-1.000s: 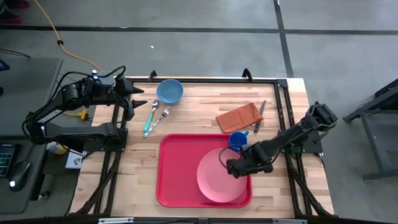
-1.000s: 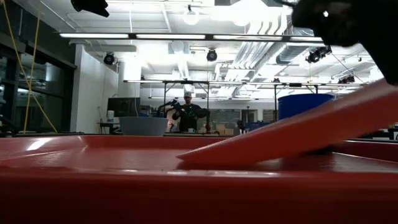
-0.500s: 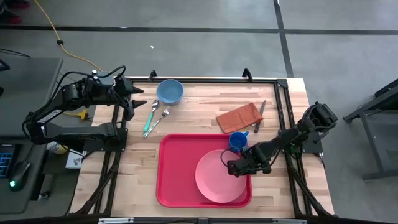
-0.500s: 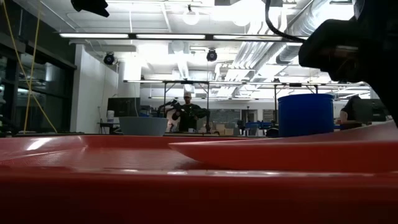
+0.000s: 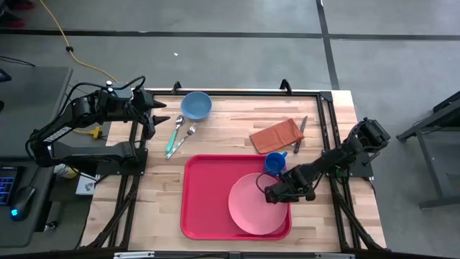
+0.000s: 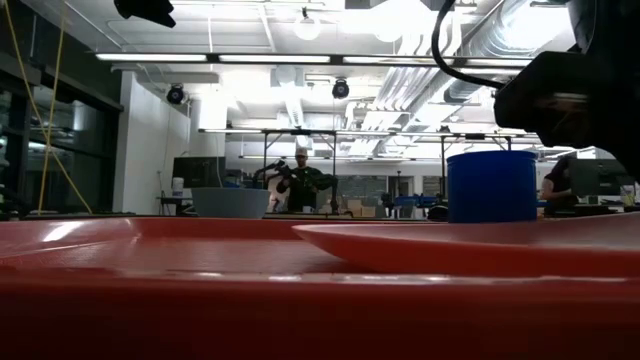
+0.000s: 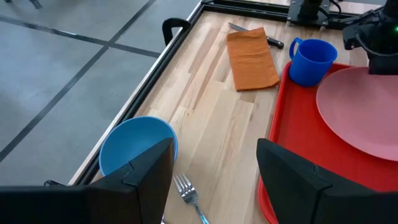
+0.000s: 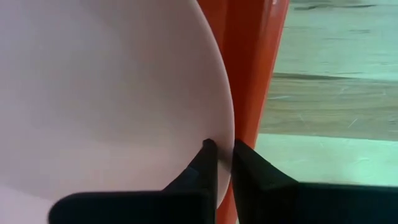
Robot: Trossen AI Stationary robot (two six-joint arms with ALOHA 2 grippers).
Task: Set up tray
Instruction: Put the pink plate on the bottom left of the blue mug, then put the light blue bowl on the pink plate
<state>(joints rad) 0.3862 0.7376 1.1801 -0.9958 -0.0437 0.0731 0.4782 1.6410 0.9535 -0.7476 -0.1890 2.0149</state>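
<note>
The red tray (image 5: 205,194) lies at the table's near middle. The pink plate (image 5: 251,205) lies flat in its right half, as the low view (image 6: 470,245) shows. A blue cup (image 5: 274,162) stands at the tray's far right corner. My right gripper (image 5: 270,193) is low over the tray and shut on the plate's right rim. My left gripper (image 5: 159,114) is open and empty at the table's far left, beside the blue bowl (image 5: 195,106). My right gripper pinches the plate's right rim (image 8: 229,134) between its two fingers, one finger (image 8: 207,158) on the plate's side and one (image 8: 245,158) on the outer side. The fingers come from the table's right, slanting down. The plate rests flat on the tray.
An orange napkin (image 5: 275,134) and a knife (image 5: 300,134) lie beyond the tray at the far right. A fork (image 5: 188,134) and a teal-handled utensil (image 5: 173,138) lie near the bowl. Bare wood shows left of the tray.
My right gripper has gone down with the plate's right rim. The plate stood tilted, right side up and left edge on the tray, and now lies flat in the tray. It has slid slightly toward the table's right edge.
</note>
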